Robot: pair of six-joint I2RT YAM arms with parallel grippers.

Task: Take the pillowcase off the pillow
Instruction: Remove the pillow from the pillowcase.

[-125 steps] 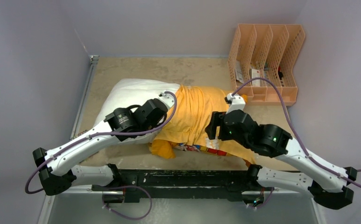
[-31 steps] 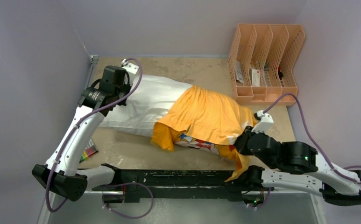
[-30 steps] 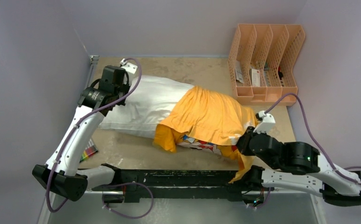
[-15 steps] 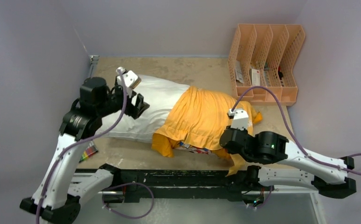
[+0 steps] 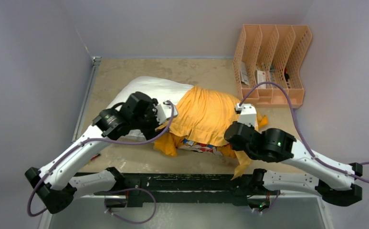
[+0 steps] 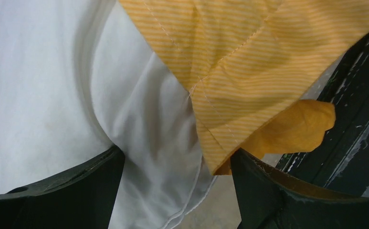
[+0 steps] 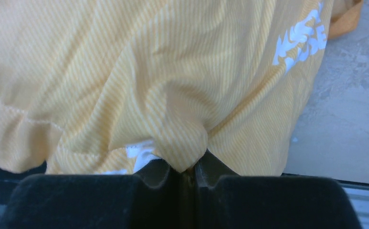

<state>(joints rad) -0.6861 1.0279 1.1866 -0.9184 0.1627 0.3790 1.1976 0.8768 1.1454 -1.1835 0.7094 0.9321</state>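
Top cam: roughly half done, by my read. The plump white rectangular pillow [image 5: 142, 90] lies diagonally mid-table on the tan tabletop [image 5: 125, 67]. Its far-left half is bare. The orange-yellow fabric pillowcase [image 5: 206, 112] is bunched over the right half, with the hem line about mid-pillow. A strip of printed pattern shows at its near edge, and a loose orange tail hangs toward the black base rail [image 5: 182, 181]. What's left is sliding the cover off the right end and getting the two fully apart. The peach slotted desk organiser [image 5: 273, 62] sits far right, close to the case but not touching it as far as I can tell.

Left wrist cam: the left gripper [image 6: 175, 191] has its jaws wide and nothing clamped. They straddle the boundary, with wrinkled white pillow cloth between them and the stitched, finely striped orange hem just inside the right finger. The hem corner is folded under, darker orange. It looks placed to pin or grab the pillow, but I can't tell if the fingers touch it.

Right wrist cam: the right gripper [image 7: 187, 167] has its jaws nearly closed, pinching a small pucker of the pillowcase. The fabric fans out taut from the pinch. White lettering [image 7: 299, 40] is visible top right, with bare table beyond it.
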